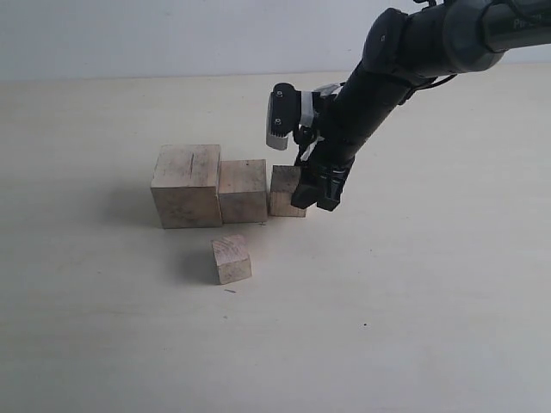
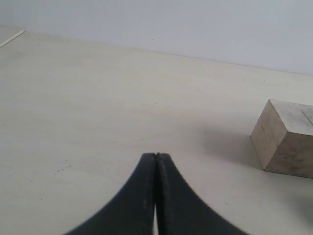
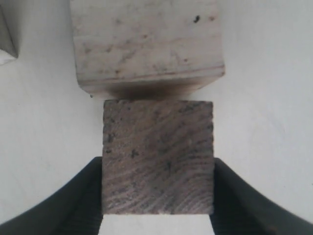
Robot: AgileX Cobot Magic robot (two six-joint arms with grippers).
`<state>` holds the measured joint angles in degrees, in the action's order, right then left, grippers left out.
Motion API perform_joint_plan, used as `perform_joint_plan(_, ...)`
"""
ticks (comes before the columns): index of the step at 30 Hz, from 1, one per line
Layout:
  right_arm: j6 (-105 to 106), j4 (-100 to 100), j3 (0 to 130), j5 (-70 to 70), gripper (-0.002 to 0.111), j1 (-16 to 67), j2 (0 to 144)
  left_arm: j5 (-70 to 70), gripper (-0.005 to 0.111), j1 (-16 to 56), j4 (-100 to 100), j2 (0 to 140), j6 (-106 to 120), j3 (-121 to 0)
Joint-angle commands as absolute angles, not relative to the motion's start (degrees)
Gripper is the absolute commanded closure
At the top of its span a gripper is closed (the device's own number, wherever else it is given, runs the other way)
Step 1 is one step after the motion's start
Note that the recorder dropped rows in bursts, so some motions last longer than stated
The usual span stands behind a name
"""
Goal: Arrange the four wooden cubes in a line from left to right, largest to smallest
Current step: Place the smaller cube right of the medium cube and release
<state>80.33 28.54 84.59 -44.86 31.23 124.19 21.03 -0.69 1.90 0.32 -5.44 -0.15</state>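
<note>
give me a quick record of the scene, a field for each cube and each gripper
largest cube: left end of row
second cube: next in row, beside largest
third cube: right end of row, beside second
smallest cube: alone in front of row, apart
right gripper: shut on third cube
left gripper: shut, empty, over the table

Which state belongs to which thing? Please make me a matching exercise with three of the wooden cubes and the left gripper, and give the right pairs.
Things:
1. largest wooden cube
2. third wooden cube of the row
3. lone wooden cube
4. left gripper

States:
A. shut on nothing
B. held by the right gripper
C. left end of the row
D. nearer the exterior camera than the row

Pairs: 1-C, 2-B, 3-D, 4-A.
</note>
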Motion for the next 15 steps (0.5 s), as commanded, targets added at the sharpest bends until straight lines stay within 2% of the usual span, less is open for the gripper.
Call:
perform_joint_plan(1, 80.95, 28.53, 84.43, -44.82, 0.108, 31.34, 124.93, 20.58, 0.107, -0.37, 1.68, 0.0, -5.21, 0.0)
perform_joint_plan(15, 80.95, 29.99, 84.43, -44.04, 0.108, 31.34, 124.93, 20.58, 0.107, -0.37, 1.68, 0.0, -5.21, 0.0)
